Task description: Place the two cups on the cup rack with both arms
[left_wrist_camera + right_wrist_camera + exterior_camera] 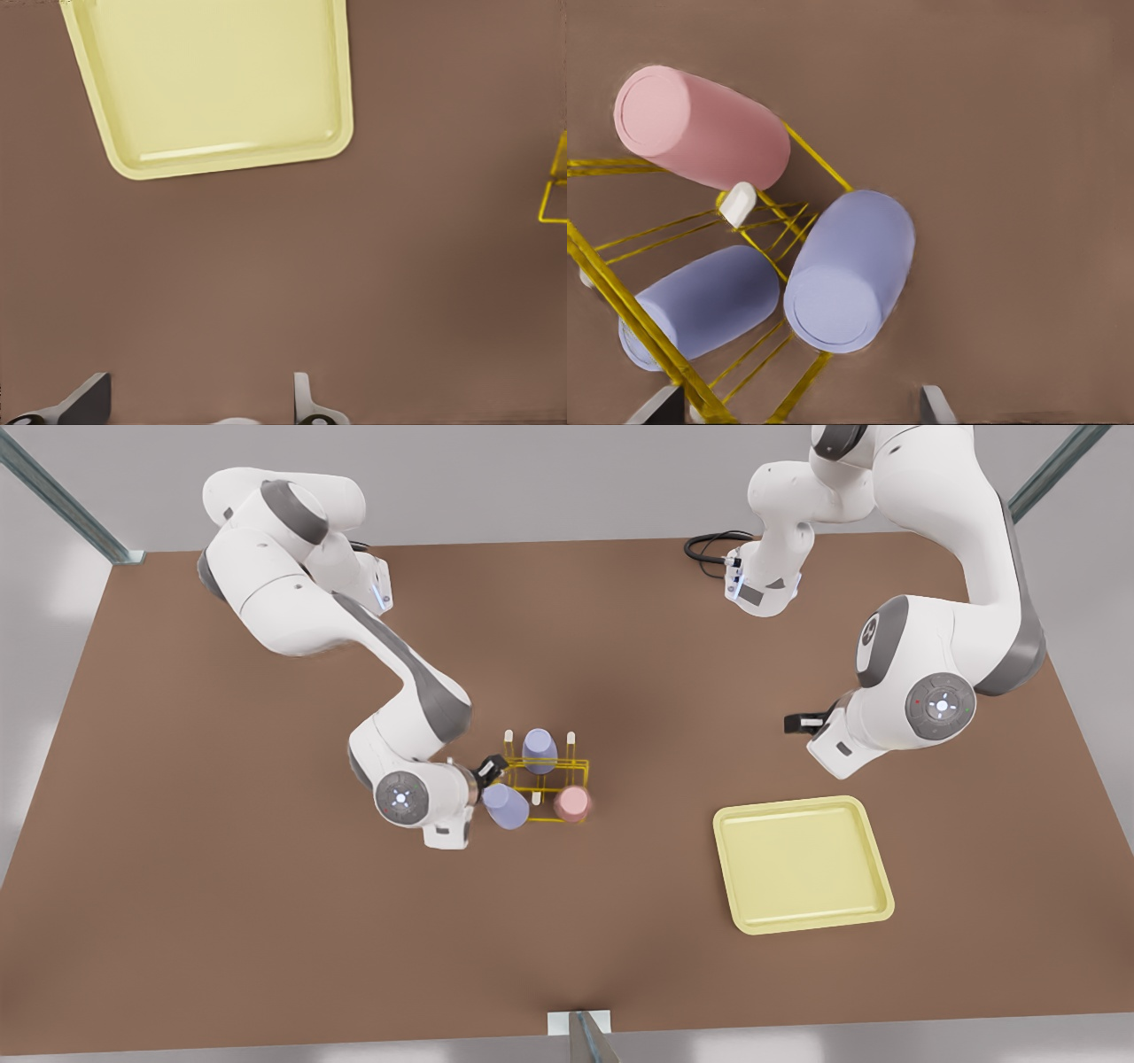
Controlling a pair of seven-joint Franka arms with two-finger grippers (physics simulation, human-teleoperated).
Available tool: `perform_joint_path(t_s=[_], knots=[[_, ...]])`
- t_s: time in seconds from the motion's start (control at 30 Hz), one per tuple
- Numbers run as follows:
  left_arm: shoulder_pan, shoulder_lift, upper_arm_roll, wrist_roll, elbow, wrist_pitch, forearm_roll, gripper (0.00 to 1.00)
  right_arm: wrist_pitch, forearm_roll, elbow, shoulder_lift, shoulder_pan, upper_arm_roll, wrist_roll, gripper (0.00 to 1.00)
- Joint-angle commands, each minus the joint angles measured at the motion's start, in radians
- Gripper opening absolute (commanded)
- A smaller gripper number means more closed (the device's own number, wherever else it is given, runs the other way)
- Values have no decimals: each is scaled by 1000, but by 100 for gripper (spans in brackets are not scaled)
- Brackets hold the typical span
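You have plenty of bare brown tabletop [266,921] on every side of the work: the cup rack [546,781] sits near the middle, well away from all four edges, and the pale yellow tray [802,864] lies well apart from it toward the front view's right, also clear of the edges. On the rack you can see three upturned cups: the pink cup [572,803] on the near corner at the front view's right, one lavender cup [539,750] on the far row, and a second lavender cup [506,807] at the near corner on the front view's left. Your right gripper [489,768] is the one on the front view's left arm, tucked in just beside the rack, between the two lavender cups. From its wrist camera, the fingers [937,405] stand apart and released, with the near lavender cup [849,271] lying ahead of them and not gripped; the pink cup [700,127] and the other lavender cup [700,305] sit farther in, with a white peg tip [738,204] between them. Your left gripper [797,723] waits on the front view's right, above open tabletop just beyond the tray's far side; its fingers [306,403] are spread wide and hold nothing, with the tray [221,80] ahead and a corner of the rack [556,190] off to one side.
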Motion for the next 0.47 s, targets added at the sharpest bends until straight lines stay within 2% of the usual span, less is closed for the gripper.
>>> perform_joint_path(t_s=[0.0, 0.03, 0.07, 0.13, 0.2, 0.27, 0.37, 0.43], knots=[[1, -3, 0, 226, 0, -5, 0, 100, -227, -124, 59, -43, -47, -67, 68, 100], [4, -3, 0, 226, 2, -5, -21, 100, -235, -146, 59, -88, -61, -242, 164, 100], [3, -3, 0, 226, 2, -7, -26, 100, -238, -163, 59, -126, -66, -314, 238, 100], [6, -4, 1, 231, 2, -18, -28, 100, -384, -164, 144, -192, -75, -333, 238, 100], [6, -4, -2, 232, 5, -48, -32, 100, -384, -152, -20, -397, -67, -336, 224, 100], [18, -6, 0, 231, 7, -88, -63, 100, -365, -91, -126, -502, -67, -368, 200, 100], [20, -6, 1, 231, 36, -85, -66, 100, -325, -26, -178, -539, -70, -440, 154, 100], [18, -4, 1, 229, 37, -82, -66, 100, -322, -25, -197, -551, -70, -442, 155, 100]])
